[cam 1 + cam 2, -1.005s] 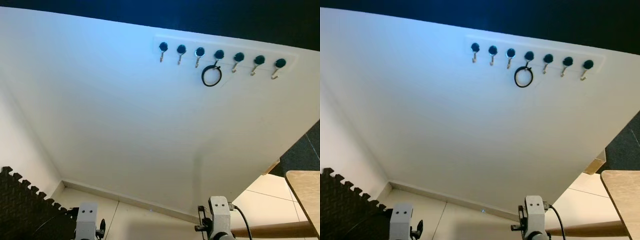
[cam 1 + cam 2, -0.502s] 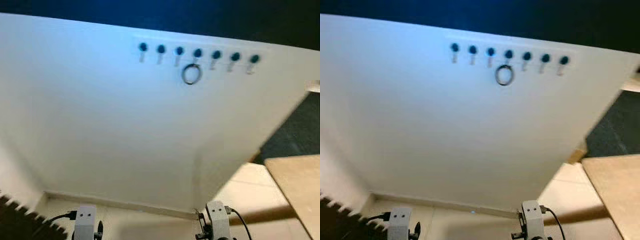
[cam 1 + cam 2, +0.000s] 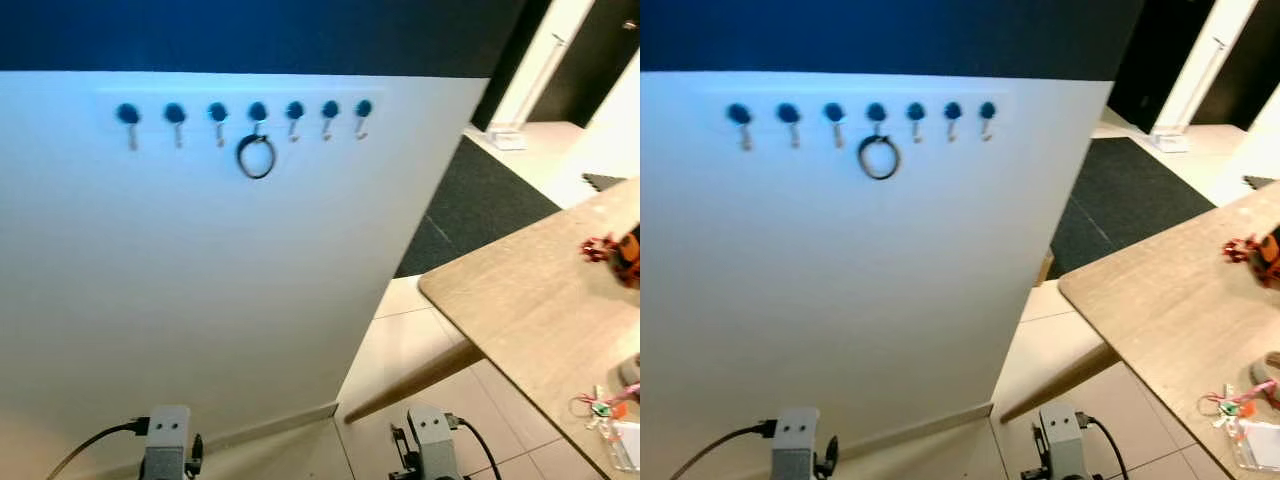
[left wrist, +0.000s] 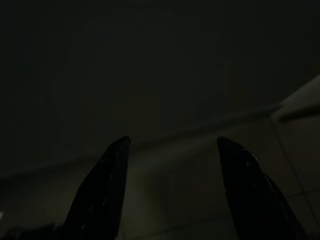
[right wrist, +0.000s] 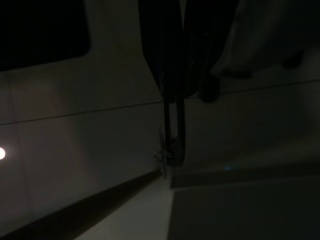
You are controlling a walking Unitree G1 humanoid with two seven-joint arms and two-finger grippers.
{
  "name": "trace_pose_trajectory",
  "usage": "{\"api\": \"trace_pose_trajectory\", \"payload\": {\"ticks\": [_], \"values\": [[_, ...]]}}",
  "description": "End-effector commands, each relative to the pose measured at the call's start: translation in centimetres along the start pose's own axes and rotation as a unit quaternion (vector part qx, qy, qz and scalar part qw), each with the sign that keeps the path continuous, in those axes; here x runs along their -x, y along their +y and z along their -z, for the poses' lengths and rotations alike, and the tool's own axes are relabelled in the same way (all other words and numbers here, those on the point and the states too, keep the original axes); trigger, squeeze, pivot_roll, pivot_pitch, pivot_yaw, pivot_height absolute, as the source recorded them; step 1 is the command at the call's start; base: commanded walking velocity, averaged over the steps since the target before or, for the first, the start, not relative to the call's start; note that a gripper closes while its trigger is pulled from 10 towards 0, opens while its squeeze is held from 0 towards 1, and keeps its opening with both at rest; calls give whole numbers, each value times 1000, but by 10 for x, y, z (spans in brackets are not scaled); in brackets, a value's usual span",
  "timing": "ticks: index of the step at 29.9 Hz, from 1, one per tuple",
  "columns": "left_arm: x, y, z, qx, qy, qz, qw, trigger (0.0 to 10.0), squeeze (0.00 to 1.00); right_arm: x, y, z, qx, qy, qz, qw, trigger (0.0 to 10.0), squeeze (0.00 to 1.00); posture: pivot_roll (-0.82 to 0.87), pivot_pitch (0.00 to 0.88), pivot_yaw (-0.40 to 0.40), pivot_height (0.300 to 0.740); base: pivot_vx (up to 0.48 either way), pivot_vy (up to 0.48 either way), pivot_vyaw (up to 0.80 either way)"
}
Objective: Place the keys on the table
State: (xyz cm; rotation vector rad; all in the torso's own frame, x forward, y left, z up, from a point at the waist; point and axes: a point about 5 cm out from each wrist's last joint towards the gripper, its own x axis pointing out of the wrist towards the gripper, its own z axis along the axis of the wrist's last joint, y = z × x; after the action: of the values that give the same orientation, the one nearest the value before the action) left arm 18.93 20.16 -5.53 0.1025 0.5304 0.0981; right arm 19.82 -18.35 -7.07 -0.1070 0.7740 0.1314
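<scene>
Pinching the keys [image 5: 170, 150] in the right pincer [image 5: 172, 95], fingers seemingly narrowed on the thin loop so the small metal piece is dangling free over the tiled floor [image 5: 75, 150]. Carrying them low at about 6 o'clock, probably to clear the worktop [image 3: 520, 300] edge, lying at 3 to 4 o'clock and not yet reached. Hanging the left pincer [image 4: 172, 142] idle, fingers spread wide, holding nothing. Passing a hook rack [image 3: 240, 112] at 11 o'clock on the white wall, with a black ring [image 3: 256, 157] on its fourth hook.
</scene>
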Motion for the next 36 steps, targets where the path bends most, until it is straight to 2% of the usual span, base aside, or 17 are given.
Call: {"api": "trace_pose_trajectory", "payload": {"ticks": [1, 36], "values": [[8, -1, 13, 4, 19, -7, 1000, 10000, 0, 0, 4, 3, -2, 3, -7, 1000, 10000, 0, 71, 46, -72, 740, 0, 0, -800], [12, 1, 16, 23, 5, -16, 1000, 10000, 0, -1, 9, 0, 27, -1, -28, 999, 10000, 0, 77, 68, -82, 740, 0, 0, -800]]}}
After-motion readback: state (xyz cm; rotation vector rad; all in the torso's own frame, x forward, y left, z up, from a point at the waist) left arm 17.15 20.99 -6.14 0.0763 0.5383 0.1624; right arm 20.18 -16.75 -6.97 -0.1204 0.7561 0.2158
